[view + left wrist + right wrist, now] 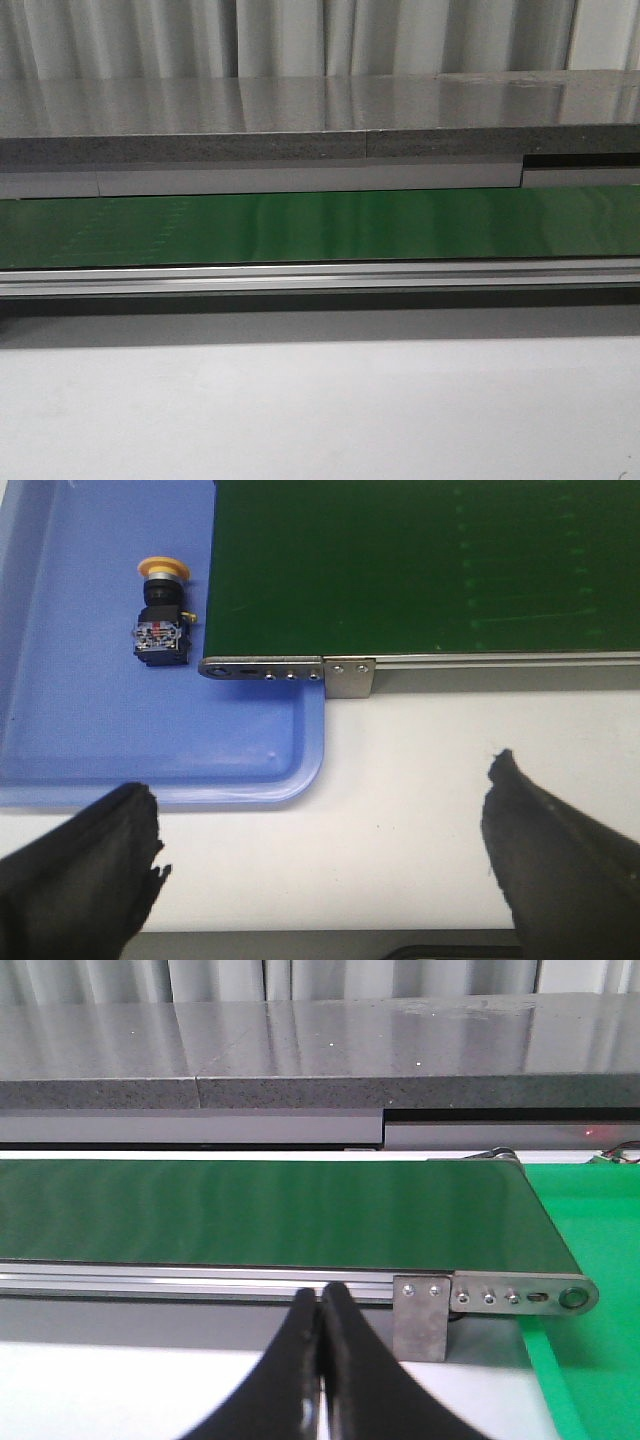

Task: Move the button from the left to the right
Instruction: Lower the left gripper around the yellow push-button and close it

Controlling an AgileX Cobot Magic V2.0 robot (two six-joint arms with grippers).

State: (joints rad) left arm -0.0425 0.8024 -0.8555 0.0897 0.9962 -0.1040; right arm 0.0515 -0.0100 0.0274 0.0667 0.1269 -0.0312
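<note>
The button (161, 617), a yellow-orange mushroom cap on a black switch body, lies on its side in a blue tray (60, 750) beside the end of the green belt (420, 570). My left gripper (325, 815) is open and empty over the white table, short of the tray's corner and apart from the button. My right gripper (321, 1295) is shut and empty, in front of the belt's other end (300, 1215). The front view shows the belt (320, 225) only; no button and no gripper appear there.
A metal rail (320, 278) runs along the belt's near side, with end brackets (350, 675) (421, 1315). A green surface (590, 1360) lies past the belt's right end. A grey counter (300, 120) stands behind the belt. White table (320, 410) lies in front.
</note>
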